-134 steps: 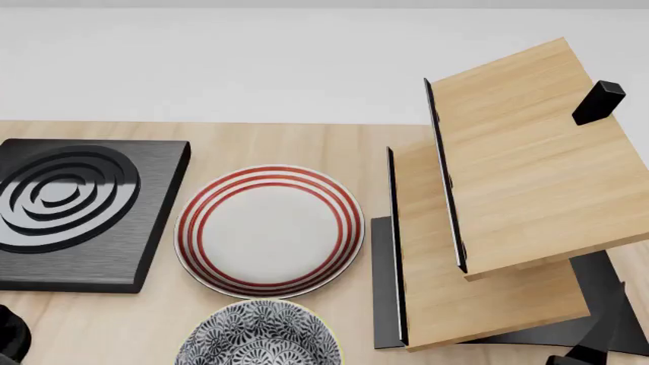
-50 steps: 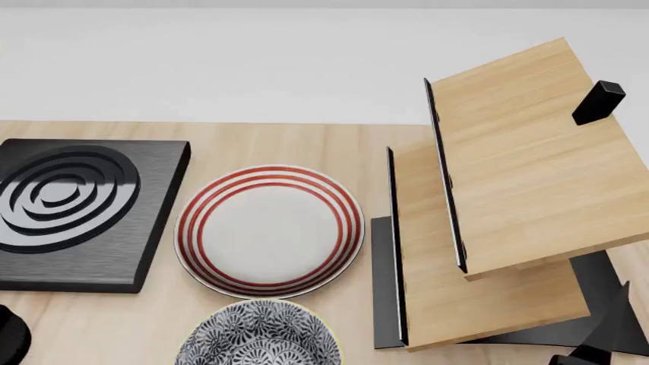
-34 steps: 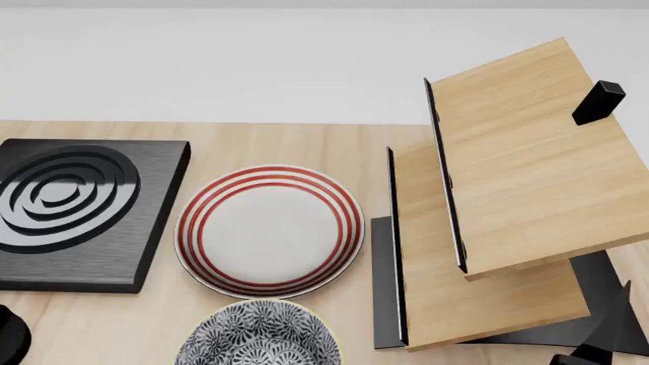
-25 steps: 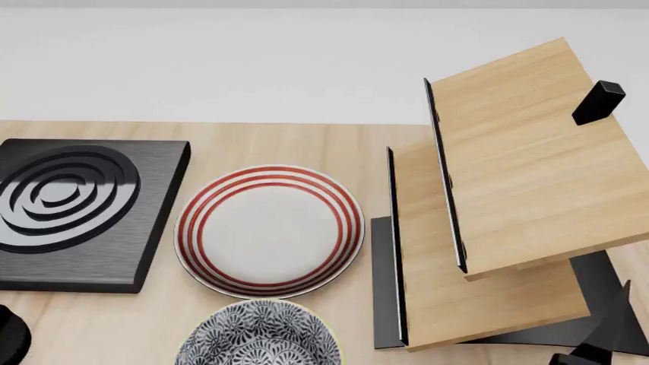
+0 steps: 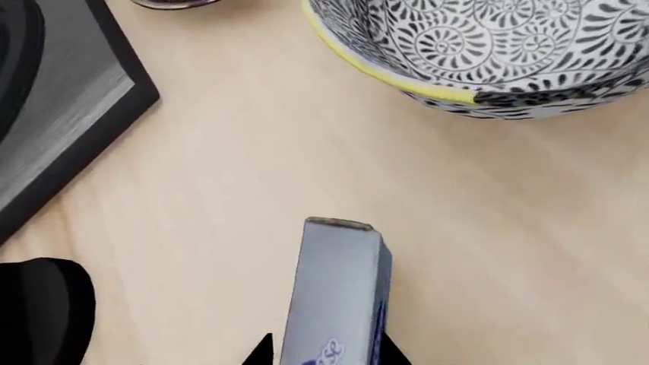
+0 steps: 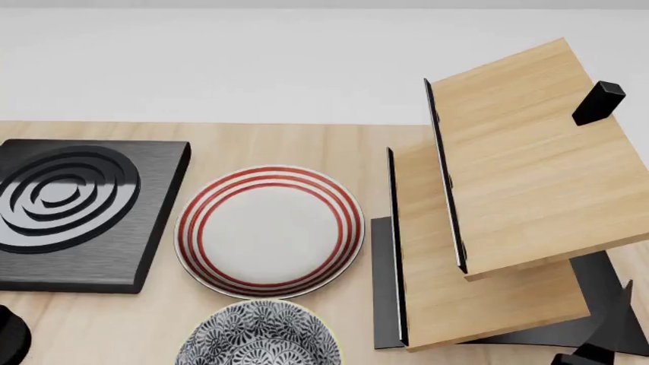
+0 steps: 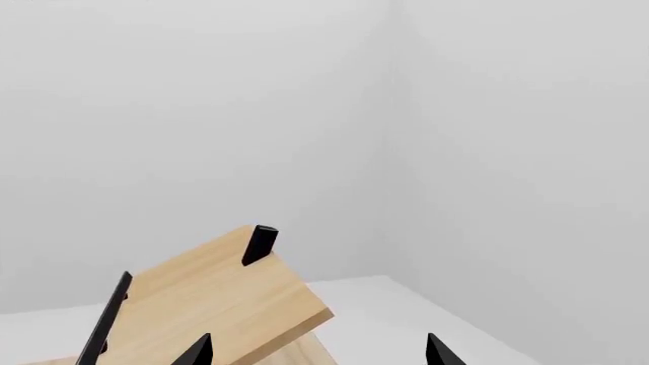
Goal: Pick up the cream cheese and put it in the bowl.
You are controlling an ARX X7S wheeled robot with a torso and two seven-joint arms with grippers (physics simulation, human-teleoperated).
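A: Where is the cream cheese [image 5: 340, 293]?

B: In the left wrist view it stands on the wooden desk [image 5: 233, 175], a grey box with a bit of blue script at its near end. Two dark tips of the left claw [image 5: 327, 351] show on either side of that near end, tight against the box, so the claw looks closed on it, though only the tips are in view.

A: And the bowl [image 5: 487, 53]?

B: Beyond the box in that same view, apart from it, with bare desk between them. Its patterned inside and yellow-green band are plain to see. From the head camera only its far half [image 6: 258, 334] shows at the lower edge of the view, just in front of the red-ringed plate [image 6: 270, 230].

A: What else is on the desk?

B: A black slab with concentric grooves [image 6: 71, 209] to the left of the plate, and a tilted two-tier wooden rack [image 6: 507, 198] on a black frame to the right.

A: The right claw [image 7: 316, 351]?

B: Its two dark fingertips [image 7: 197, 351] stand wide apart in the right wrist view, with nothing between them. It faces the rack's top board and a pale wall.
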